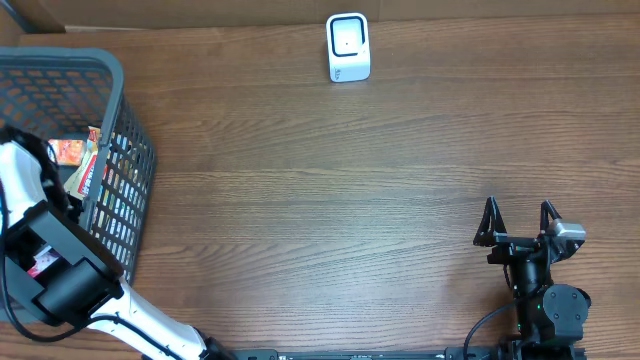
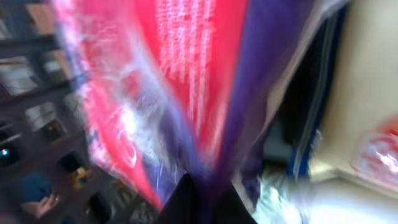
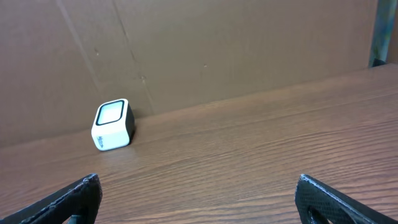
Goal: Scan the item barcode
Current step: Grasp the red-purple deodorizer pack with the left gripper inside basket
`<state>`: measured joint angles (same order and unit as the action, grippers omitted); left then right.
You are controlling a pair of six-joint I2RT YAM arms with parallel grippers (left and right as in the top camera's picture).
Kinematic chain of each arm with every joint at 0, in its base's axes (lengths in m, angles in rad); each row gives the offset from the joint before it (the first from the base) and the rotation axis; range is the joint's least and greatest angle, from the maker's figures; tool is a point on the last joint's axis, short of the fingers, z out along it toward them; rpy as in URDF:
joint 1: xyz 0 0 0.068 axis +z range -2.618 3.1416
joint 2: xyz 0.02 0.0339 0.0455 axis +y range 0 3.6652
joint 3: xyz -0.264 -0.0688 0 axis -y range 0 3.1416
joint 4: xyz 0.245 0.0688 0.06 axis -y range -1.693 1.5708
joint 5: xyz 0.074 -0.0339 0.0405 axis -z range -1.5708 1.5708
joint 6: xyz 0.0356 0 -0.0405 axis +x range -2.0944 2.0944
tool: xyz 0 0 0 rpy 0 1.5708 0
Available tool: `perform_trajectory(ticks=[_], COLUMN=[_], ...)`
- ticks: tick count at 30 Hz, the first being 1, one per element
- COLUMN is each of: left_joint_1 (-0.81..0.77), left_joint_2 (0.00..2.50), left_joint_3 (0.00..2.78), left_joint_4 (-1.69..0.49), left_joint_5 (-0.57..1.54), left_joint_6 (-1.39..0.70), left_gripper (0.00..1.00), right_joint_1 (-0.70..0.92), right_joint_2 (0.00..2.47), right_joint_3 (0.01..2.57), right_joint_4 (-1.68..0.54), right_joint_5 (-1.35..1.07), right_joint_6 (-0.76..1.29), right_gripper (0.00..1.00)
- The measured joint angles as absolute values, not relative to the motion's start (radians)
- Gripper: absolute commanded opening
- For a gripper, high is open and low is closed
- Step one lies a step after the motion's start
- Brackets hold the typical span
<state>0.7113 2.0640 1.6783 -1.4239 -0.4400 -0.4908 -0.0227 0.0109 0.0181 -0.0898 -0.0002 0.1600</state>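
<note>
Item: red packet (image 2: pixel 186 74), inside basket (image 1: pixel 100 75), left end of counter (image 1: pixel 320 200). State: left pincer (image 2: pixel 202 196) clamped narrow on packet, view blurred; right pincer (image 1: pixel 518 210) wide, empty. Target: scanner (image 1: pixel 348 47), well apart. Grasp apparently made; lift, carry, scan outstanding.

Left arm (image 1: pixel 22 185) white with black housings; right arm (image 1: pixel 548 295) black, 2 pointed jaws.

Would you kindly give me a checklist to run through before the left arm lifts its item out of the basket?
1. Left pincer closed on the red and purple packet: ok.
2. Grip firm: cannot tell, wrist view is blurred.
3. Barcode position on the packet: cannot tell.
4. Packet clear of the basket: not ok, it is inside.
5. Scanner unobstructed on the table: ok.
6. Right pincer open, away from the scanner: ok.
</note>
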Motion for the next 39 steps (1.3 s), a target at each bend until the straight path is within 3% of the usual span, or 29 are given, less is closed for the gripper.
perform_trajectory(ticks=[8, 9, 10, 11, 16, 21, 32, 39], left_joint_1=[0.698, 0.693, 0.687, 0.683, 0.672, 0.682, 0.767, 0.766], left_joint_2=[2.064, 2.064, 2.063, 2.061, 2.053, 2.05, 2.05, 2.05], left_joint_3=[2.138, 2.177, 2.215, 2.243, 2.25, 2.068, 1.734, 1.618], left_joint_4=[-1.614, -1.626, -1.633, -1.635, -1.627, -1.535, -1.416, -1.283], left_joint_5=[-0.255, -0.236, -0.216, -0.202, -0.164, -0.164, -0.448, -0.503], left_joint_6=[-0.364, -0.354, -0.339, -0.326, -0.244, -0.201, -0.449, -0.499], left_gripper=[0.04, 0.2, 0.73, 1.0, 1.0, 1.0, 1.0, 1.0], right_joint_1=[-0.023, -0.022, -0.023, -0.023, -0.023, -0.023, -0.023, -0.023], right_joint_2=[0.011, 0.011, 0.011, 0.011, 0.011, 0.011, 0.011, 0.011], right_joint_3=[0.018, 0.018, 0.018, 0.018, 0.018, 0.018, 0.018, 0.018], right_joint_4=[-0.09, -0.09, -0.091, -0.09, -0.09, -0.09, -0.091, -0.09], right_joint_5=[0.0, 0.0, 0.0, 0.0, 0.0, 0.0, 0.0, 0.0], right_joint_6=[0.16, 0.16, 0.16, 0.16, 0.16, 0.16, 0.16, 0.16], right_gripper=[1.0, 1.0, 1.0, 1.0, 1.0, 1.0, 1.0, 1.0])
